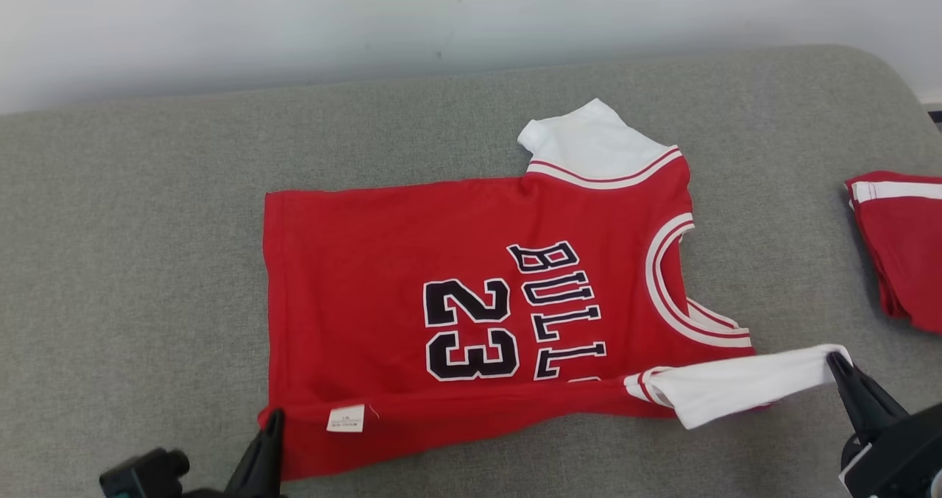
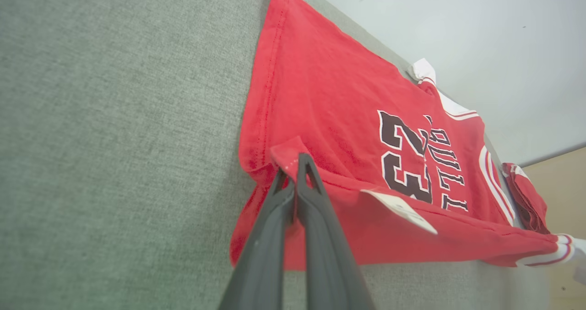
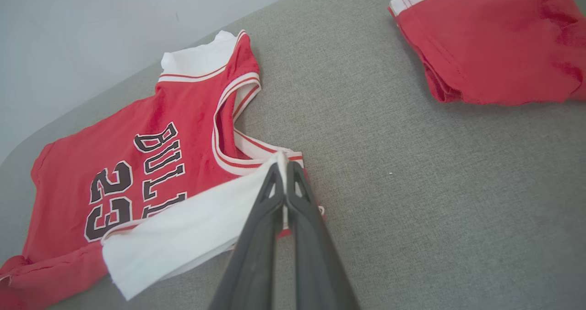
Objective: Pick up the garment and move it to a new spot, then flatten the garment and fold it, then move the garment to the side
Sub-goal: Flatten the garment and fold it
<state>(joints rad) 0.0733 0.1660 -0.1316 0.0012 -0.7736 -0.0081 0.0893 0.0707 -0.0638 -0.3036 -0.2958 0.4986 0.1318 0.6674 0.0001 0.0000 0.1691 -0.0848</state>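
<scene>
Nearest us, our left gripper (image 1: 275, 418) is pinched tight on the hem corner of the red Bulls 23 jersey (image 1: 383, 277), just beside its white label (image 1: 346, 418). Our right gripper (image 1: 835, 360) is clamped on the tip of the near white sleeve (image 1: 736, 386), which is drawn out to the right. Between our two grips the near edge rises in a fold. The jersey lies print-up in the middle of the grey padded surface (image 1: 147, 262), neck to the right. Its far white sleeve (image 1: 581, 141) lies flat beyond. A folded red garment (image 1: 905, 248) sits well apart at the right edge.
</scene>
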